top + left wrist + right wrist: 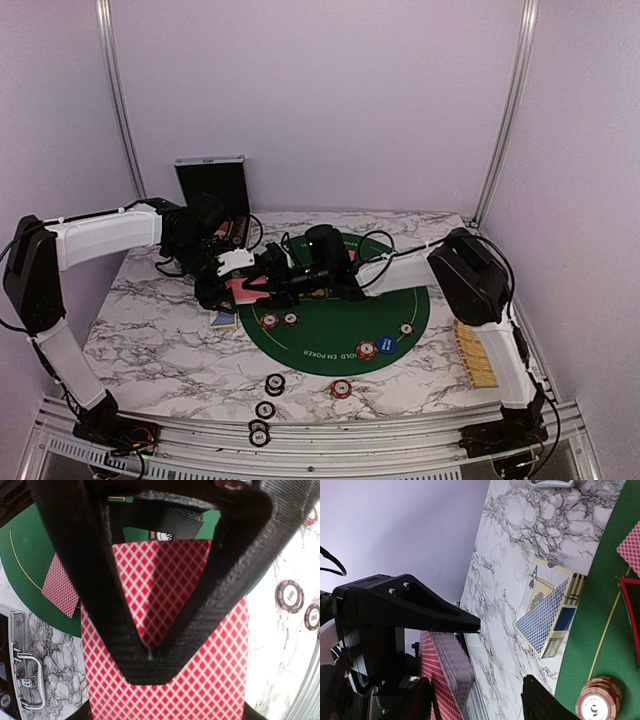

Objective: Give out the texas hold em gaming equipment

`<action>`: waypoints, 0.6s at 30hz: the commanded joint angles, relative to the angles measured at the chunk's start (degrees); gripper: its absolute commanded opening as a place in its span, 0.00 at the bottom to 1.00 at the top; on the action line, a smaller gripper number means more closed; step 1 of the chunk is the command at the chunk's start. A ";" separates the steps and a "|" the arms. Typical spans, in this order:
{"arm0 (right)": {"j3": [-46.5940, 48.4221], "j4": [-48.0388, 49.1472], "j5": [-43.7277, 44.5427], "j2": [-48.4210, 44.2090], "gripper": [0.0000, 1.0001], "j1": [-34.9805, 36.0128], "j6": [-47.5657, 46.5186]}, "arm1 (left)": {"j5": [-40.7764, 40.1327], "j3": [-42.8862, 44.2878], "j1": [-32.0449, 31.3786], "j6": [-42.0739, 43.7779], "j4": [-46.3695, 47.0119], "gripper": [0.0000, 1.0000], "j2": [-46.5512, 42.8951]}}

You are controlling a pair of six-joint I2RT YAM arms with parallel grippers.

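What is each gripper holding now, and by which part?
The left gripper holds the deck of red-backed cards, jaws shut on its two long side edges. The right gripper holds nothing; its jaws stand open near the deck.

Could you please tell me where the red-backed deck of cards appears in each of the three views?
Top external: red-backed deck just left of centre.
Left wrist: fills the centre and bottom.
Right wrist: lower left.
Shared landmark: green poker mat.

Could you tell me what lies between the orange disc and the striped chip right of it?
The blue button disc, beside the orange disc; the top view shows it.
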 commanded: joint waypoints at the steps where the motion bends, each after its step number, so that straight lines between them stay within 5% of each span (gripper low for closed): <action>1: -2.12 -1.79 0.90 -2.06 0.59 -0.42 -1.52 | 0.89 0.40 -0.13 0.30 0.36 0.00 -2.41; 18: -6.44 1.56 0.46 -6.87 0.43 -1.48 -0.52 | -0.15 -0.52 -0.05 -0.09 1.59 0.00 -2.24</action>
